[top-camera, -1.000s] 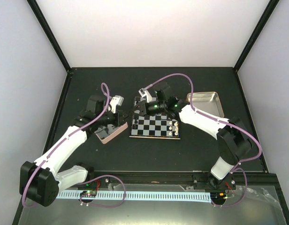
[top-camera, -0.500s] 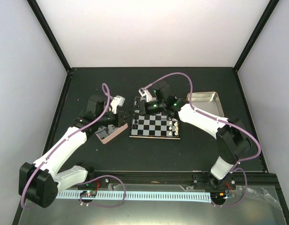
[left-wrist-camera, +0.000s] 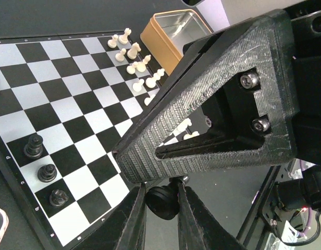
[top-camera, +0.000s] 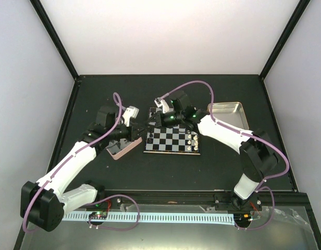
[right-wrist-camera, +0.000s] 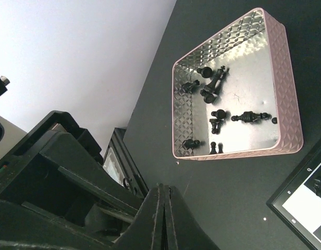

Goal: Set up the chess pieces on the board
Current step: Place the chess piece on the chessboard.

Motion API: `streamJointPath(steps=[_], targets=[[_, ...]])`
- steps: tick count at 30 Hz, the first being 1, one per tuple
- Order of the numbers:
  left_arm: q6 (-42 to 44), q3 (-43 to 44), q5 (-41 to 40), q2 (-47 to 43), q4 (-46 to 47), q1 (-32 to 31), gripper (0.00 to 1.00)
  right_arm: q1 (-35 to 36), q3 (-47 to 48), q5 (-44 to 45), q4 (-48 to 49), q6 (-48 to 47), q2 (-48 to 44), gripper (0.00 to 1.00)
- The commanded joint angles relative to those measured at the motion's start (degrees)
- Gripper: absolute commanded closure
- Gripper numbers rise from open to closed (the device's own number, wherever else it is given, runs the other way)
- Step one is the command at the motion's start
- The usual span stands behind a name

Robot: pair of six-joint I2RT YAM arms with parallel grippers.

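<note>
Over the dark desk (top-camera: 165,166), the left gripper (left-wrist-camera: 160,192), pinching a black piece (left-wrist-camera: 161,202), should let the right gripper take it and set it upright beside those standing on the board (left-wrist-camera: 93,99); right gripper (right-wrist-camera: 162,190) closed on the same piece.

- We see a matte black table (top-camera: 165,177) spanning the enclosure from left to right.
- Behind it stands a plain white far wall (top-camera: 171,36), evenly lit.
- A greyer left wall (top-camera: 25,104) and right wall (top-camera: 306,114) flank it.
- Black frame struts (top-camera: 53,39) edge the far corners.
- Nearest us lie a pale notched strip (top-camera: 165,216) and a metal ledge (top-camera: 165,237).
</note>
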Motion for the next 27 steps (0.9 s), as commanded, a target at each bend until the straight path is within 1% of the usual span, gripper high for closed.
streamJointPath(steps=[1, 6, 11, 15, 19, 22, 27], targets=[[-0.17, 0.93, 0.5, -0.74, 3.54, -0.37, 0.83, 0.13, -0.67, 1.37, -0.21, 0.55, -2.15, 0.99], [-0.9, 0.7, 0.11, -0.25, 4.24, -0.37, 0.86, 0.08, -2.48, 0.86, 2.8, 3.17, -3.54, 0.95], [-2.13, -0.05, 0.78, 0.25, 6.03, -0.45, 0.88, -0.27, -5.61, 0.84, 7.05, 7.44, -5.44, 0.86], [-3.31, -0.67, 1.15, 0.35, 7.5, -0.45, 0.89, -0.9, -7.98, 1.01, 9.91, 10.62, -6.8, 0.82], [-4.22, -1.09, 1.18, 0.31, 8.49, -0.43, 0.89, -1.8, -10.81, 0.47, 13.71, 14.56, -8.69, 0.74], [-7.04, -1.96, 1.46, 0.23, 10.75, -0.45, 0.89, -2.19, -13.63, 0.02, 17.63, 18.78, -9.98, 0.69], [-11.51, -3.67, 2.28, -0.34, 16.0, -0.62, 0.89, -2.43, -17.56, -1.45, 25.87, 27.35, -11.27, 0.68]])
